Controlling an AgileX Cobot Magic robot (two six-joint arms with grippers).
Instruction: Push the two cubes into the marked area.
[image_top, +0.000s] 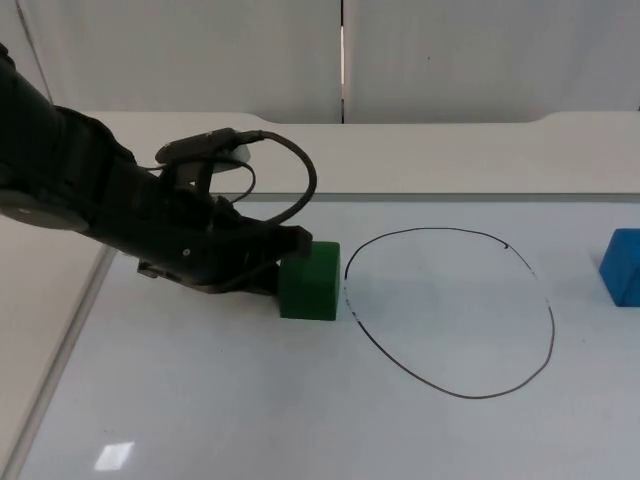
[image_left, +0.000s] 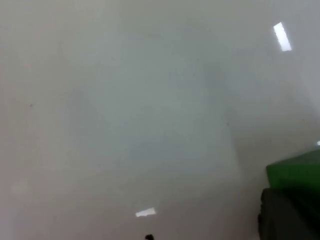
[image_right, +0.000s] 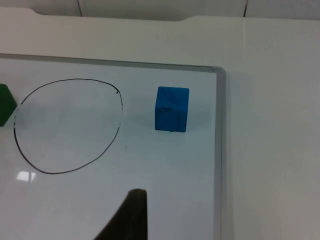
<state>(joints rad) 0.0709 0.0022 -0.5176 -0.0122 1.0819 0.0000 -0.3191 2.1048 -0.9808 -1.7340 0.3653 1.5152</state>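
1. Green cube (image_top: 309, 281): stands on the white desk (image_top: 250, 400), just outside the drawn black outline (image_top: 450, 312) at its 9 o'clock edge. The cube's near corner is touching or almost touching the line; which of the two I cannot tell. It is also seen in the left wrist view (image_left: 295, 172) and, partly, in the right wrist view (image_right: 6, 104).
2. Blue cube (image_top: 622, 266): stands outside the outline at its 3 o'clock side, clearly apart from the line. The right wrist view (image_right: 171, 108) shows it upright, between the outline (image_right: 67, 127) and the raised edge of the white board (image_right: 218, 150).
3. Marked area: a closed, roughly oval black line drawn on the board. Neither cube is inside it.
4. Left hand (image_top: 285, 255): low on the desk, pressed against the green cube's 9 o'clock face. Whether its fingers are apart or together cannot be told.
5. Right hand: a single dark fingertip (image_right: 127, 217) is visible above the board, well apart from the blue cube. Finger spacing cannot be told.
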